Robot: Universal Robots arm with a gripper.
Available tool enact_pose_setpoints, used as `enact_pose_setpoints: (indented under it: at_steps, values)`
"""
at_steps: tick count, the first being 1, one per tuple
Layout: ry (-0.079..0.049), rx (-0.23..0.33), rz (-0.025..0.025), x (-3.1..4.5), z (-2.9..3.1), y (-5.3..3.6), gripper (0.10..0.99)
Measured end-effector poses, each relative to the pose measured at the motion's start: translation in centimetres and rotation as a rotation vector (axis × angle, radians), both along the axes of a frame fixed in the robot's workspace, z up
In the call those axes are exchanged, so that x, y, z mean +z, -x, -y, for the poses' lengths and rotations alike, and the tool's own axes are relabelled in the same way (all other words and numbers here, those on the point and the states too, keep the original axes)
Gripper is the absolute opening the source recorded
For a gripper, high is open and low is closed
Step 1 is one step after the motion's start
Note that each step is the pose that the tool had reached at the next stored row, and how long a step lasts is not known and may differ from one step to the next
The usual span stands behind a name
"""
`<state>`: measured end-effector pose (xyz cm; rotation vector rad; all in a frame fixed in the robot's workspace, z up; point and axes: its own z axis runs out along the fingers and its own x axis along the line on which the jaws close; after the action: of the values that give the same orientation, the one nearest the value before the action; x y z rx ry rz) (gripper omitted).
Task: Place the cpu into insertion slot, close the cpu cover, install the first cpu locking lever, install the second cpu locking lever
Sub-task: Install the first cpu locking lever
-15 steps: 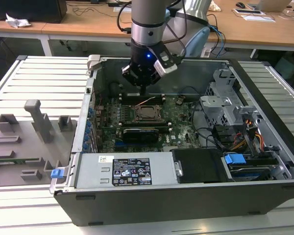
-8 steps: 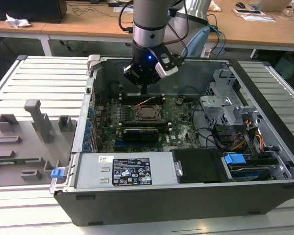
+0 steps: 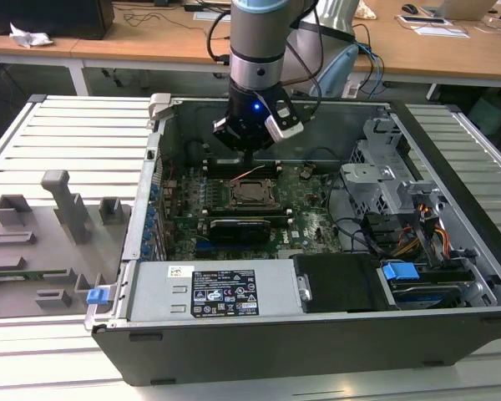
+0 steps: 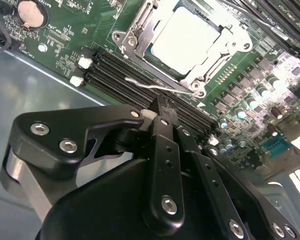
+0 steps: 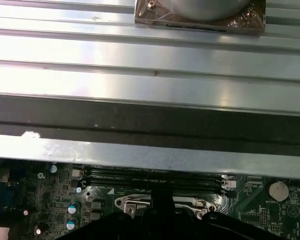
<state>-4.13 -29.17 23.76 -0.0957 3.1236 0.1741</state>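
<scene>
Status, my gripper (image 4: 161,106): fingers pressed together, nothing pinched, tip poised over memory slots (image 4: 117,75).

- cpu (image 4: 186,41): just ahead of my fingertips, seated in insertion slot (image 4: 124,39). Step done.
- cpu cover (image 4: 225,37): lying down over chip rim. Judged closed.
- Locking lever (image 4: 149,85): nearest my tip, raised at an angle, sticking out over memory slots. Free end looks unhooked, so judged not latched.
- Far-side lever: state unclear.

Bright, even overhead light; glare washes out the cpu (image 4: 188,42) top.
</scene>
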Motion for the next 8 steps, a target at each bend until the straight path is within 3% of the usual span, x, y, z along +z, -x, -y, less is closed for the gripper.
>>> enact_pose_setpoints:
  at_steps: [8]
  values:
    - [0.001, 0.001, 0.0002, -0.92, -0.15, -0.7, 0.106]
